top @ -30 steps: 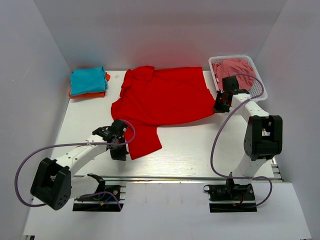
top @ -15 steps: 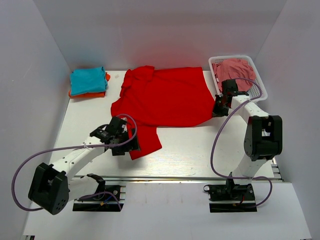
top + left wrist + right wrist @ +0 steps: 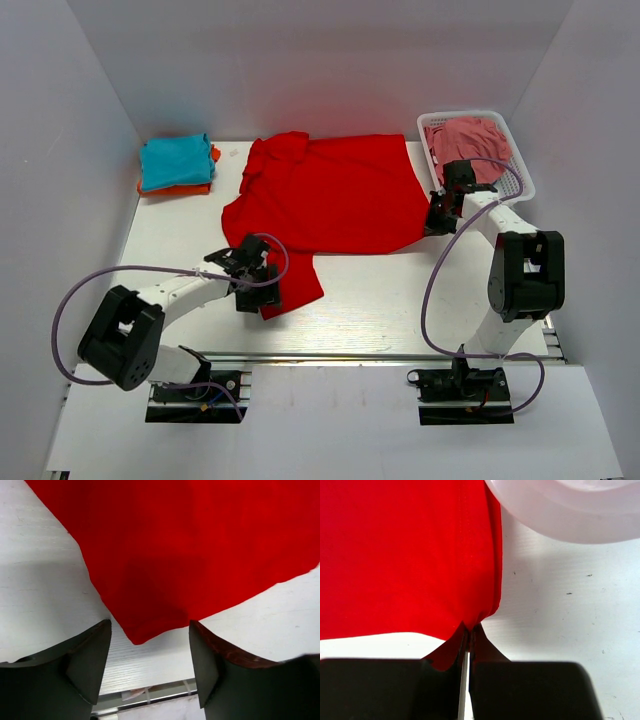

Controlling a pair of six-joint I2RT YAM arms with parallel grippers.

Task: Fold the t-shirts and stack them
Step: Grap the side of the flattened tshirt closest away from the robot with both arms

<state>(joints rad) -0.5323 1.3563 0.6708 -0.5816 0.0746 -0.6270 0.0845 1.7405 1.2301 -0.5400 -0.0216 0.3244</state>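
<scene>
A bright red t-shirt lies spread across the middle of the white table, one flap reaching toward the near edge. My left gripper hovers at that flap's near corner, jaws open and empty, the cloth tip just ahead of the fingers. At the shirt's right corner my right gripper is shut on the red t-shirt, its hem pinched between the fingers. A teal folded t-shirt lies on an orange one at the back left.
A white basket at the back right holds pink cloth; its rim is close beside the right gripper. Grey walls close in both sides and the back. A metal rail runs along the table's near edge.
The left gripper opened and slid right toward the red flap's near corner. The right gripper has stayed shut on the shirt's right corner.
</scene>
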